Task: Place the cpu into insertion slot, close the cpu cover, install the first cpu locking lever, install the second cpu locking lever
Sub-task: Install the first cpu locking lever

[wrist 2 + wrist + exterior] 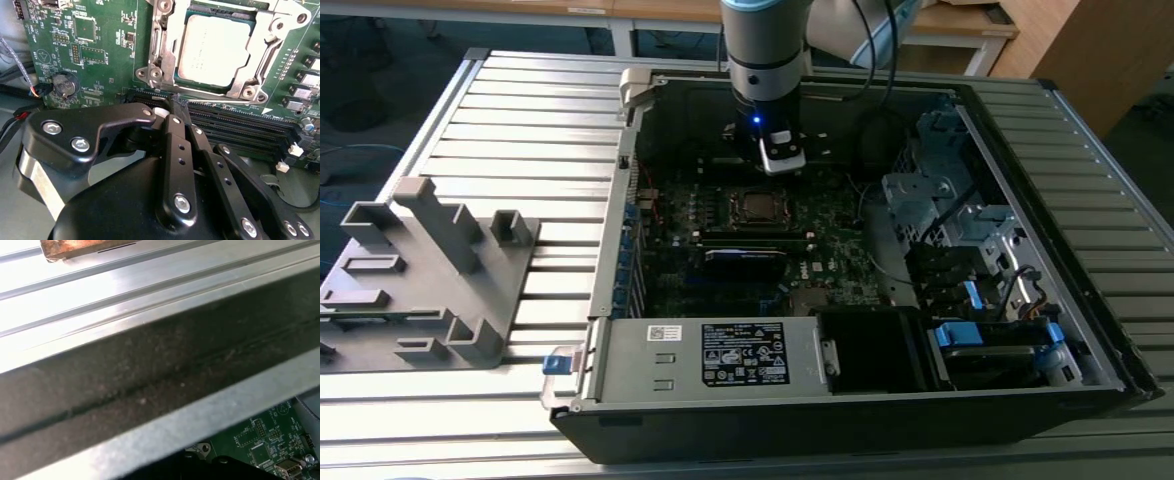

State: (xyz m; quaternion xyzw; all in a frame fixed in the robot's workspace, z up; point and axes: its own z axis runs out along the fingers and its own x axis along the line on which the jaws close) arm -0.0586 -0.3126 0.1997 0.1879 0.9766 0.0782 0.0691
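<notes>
Gripper [179, 102] sits nearest in the second wrist view, fingers clenched together with nothing seen between them, tips at the edge of the memory slots [240, 120]. Beyond, cpu [215, 45] sits in insertion slot [227, 9], cpu cover [162, 50] flat around it. All on motherboard [834, 255] inside open computer case [607, 260].
</notes>
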